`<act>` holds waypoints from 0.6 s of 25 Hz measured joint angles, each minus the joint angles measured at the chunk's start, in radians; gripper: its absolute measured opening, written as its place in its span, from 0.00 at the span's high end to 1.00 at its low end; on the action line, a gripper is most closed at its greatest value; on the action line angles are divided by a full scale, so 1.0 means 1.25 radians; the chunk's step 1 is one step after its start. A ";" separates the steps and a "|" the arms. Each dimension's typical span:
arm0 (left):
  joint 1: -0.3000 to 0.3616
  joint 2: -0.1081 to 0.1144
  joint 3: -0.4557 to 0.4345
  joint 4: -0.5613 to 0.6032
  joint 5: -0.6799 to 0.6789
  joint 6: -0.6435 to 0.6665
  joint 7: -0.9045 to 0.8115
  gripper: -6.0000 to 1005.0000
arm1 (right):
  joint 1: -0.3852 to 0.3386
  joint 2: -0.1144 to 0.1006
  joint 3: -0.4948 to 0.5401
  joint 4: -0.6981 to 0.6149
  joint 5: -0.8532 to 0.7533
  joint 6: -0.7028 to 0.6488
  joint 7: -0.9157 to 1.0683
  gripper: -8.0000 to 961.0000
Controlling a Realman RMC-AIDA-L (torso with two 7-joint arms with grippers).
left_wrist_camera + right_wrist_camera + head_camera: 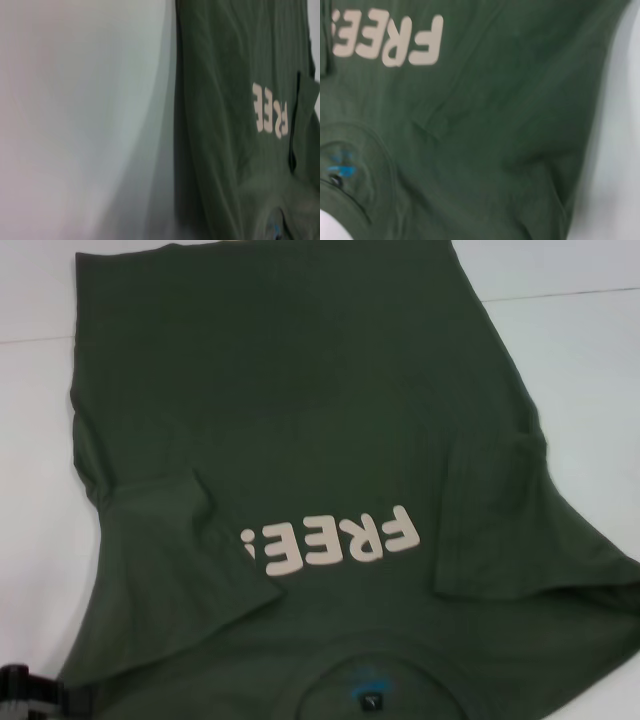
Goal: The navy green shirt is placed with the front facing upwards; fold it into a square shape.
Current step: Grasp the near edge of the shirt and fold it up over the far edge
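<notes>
The navy green shirt (pixel 300 420) lies front up on the white table (pixel 570 360), collar (pixel 372 680) nearest me and hem at the far side. Its cream letters "FREE!" (pixel 335 540) read upside down from my head view. A sleeve flap (pixel 160 510) is folded in over the chest on the left, and another flap (pixel 490 510) lies folded in on the right. A dark piece of my left arm or gripper (pixel 22 692) shows at the shirt's near left corner. The left wrist view sees the shirt (pixel 225 150) edge and letters (pixel 270 112). The right wrist view shows the shirt (pixel 495 125), collar (pixel 350 170) and label (pixel 342 169).
Bare white table (pixel 75 125) runs along the shirt's left side, and more of the table (pixel 620 150) shows past its right edge. A faint seam line (pixel 580 292) crosses the table at the far right.
</notes>
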 joint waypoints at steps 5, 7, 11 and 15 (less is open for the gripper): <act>0.002 -0.007 0.022 -0.025 0.031 0.047 0.000 0.95 | 0.003 0.012 -0.010 -0.058 -0.036 -0.058 0.000 0.97; 0.004 -0.010 0.026 -0.033 0.034 0.067 0.002 0.95 | 0.003 0.014 -0.020 -0.063 -0.037 -0.067 0.000 0.97; 0.004 -0.015 0.027 -0.050 0.033 0.081 0.002 0.95 | 0.003 0.015 -0.028 -0.059 -0.036 -0.065 0.000 0.97; -0.004 -0.017 0.024 -0.063 0.027 0.088 0.003 0.94 | 0.006 0.017 -0.026 -0.056 -0.027 -0.065 -0.001 0.97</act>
